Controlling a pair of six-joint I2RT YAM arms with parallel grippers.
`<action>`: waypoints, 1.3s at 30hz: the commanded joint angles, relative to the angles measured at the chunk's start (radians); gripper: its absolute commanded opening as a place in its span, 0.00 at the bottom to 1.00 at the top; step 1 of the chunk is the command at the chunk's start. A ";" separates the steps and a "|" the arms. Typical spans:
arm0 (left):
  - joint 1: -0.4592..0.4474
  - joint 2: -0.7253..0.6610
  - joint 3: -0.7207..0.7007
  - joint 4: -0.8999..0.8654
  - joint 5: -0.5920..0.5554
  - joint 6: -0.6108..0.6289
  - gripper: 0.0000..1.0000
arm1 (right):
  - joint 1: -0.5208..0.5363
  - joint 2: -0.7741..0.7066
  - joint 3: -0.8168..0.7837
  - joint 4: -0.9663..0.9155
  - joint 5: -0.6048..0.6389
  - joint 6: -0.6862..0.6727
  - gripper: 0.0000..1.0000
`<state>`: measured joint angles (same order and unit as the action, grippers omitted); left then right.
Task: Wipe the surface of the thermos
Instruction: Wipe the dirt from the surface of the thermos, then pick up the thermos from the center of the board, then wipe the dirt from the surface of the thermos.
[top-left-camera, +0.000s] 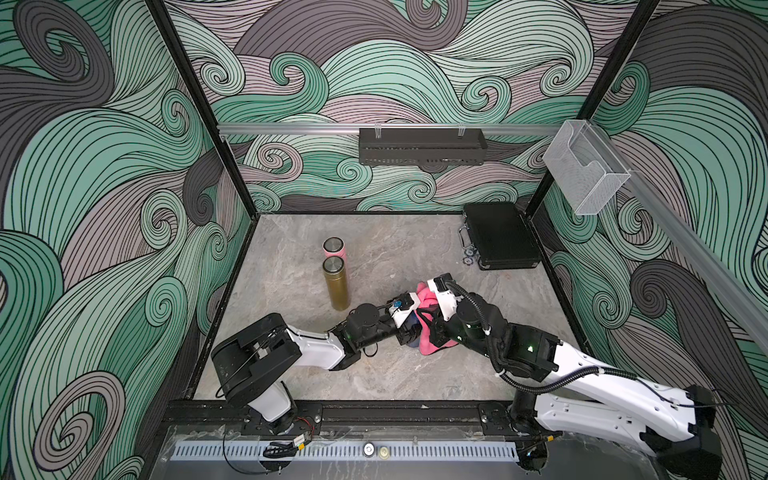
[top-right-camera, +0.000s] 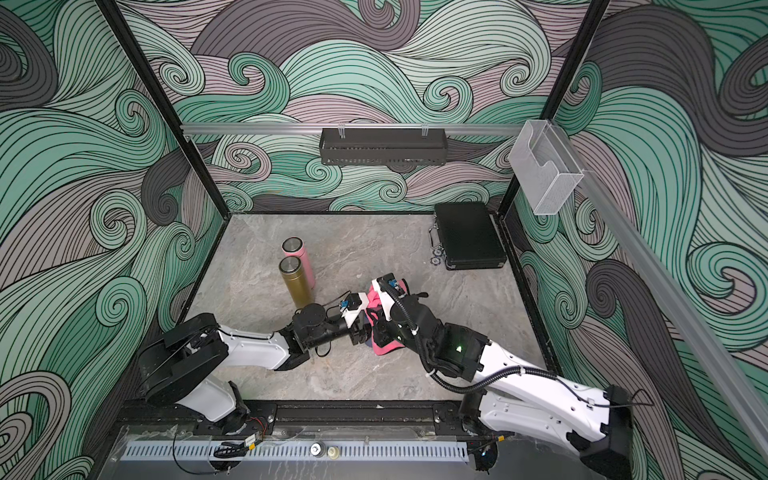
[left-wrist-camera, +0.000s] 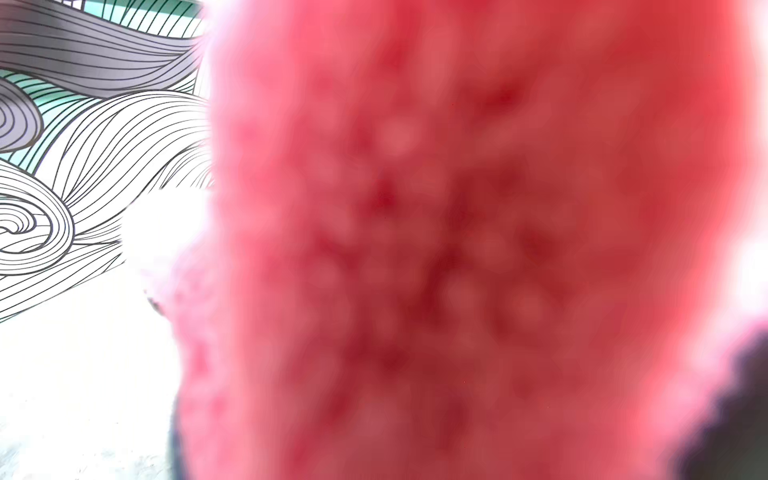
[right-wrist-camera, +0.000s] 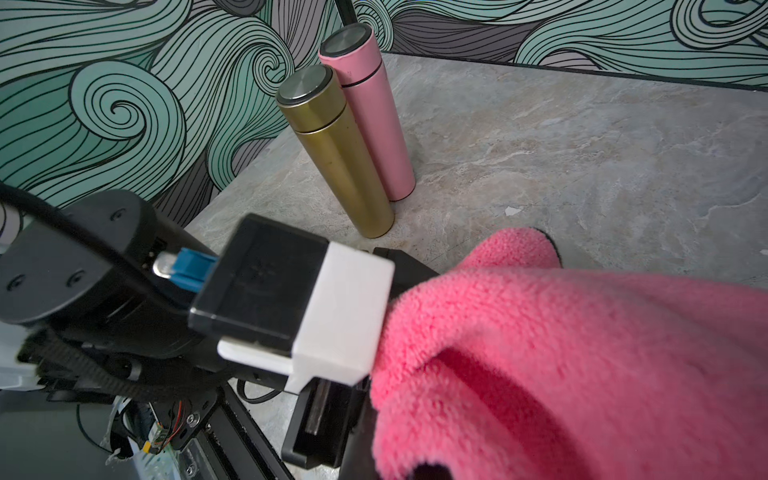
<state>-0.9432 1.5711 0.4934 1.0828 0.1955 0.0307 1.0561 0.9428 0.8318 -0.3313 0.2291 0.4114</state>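
Across left wrist view, pink cloth, right wrist view, gold thermos

Fleecy pink cloth, glossy metal gold thermos.

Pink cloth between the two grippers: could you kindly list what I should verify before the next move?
1. The pink cloth sits between both grippers: ok.
2. The left gripper is shut: ok; what it holds: cannot tell.
3. The right gripper is shut: ok; its grip on the cloth: cannot tell.
4. The gold thermos and pink thermos stand upright, side by side: ok.
5. Left wrist view is blocked by cloth: not ok.
6. The black case lies well apart: ok.
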 joint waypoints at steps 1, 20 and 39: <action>-0.008 -0.044 0.027 0.085 0.042 0.011 0.00 | -0.052 0.049 0.022 -0.067 0.080 -0.006 0.00; -0.005 -0.247 0.046 -0.117 -0.155 -0.018 0.00 | -0.293 -0.193 -0.161 -0.068 0.060 0.078 0.00; 0.000 -0.492 0.543 -0.731 -0.109 -0.256 0.00 | -0.335 -0.337 -0.594 0.995 -0.323 0.385 0.00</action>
<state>-0.9447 1.0893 0.9768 0.3901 0.0158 -0.1638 0.7235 0.5674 0.2085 0.3962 0.0067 0.7265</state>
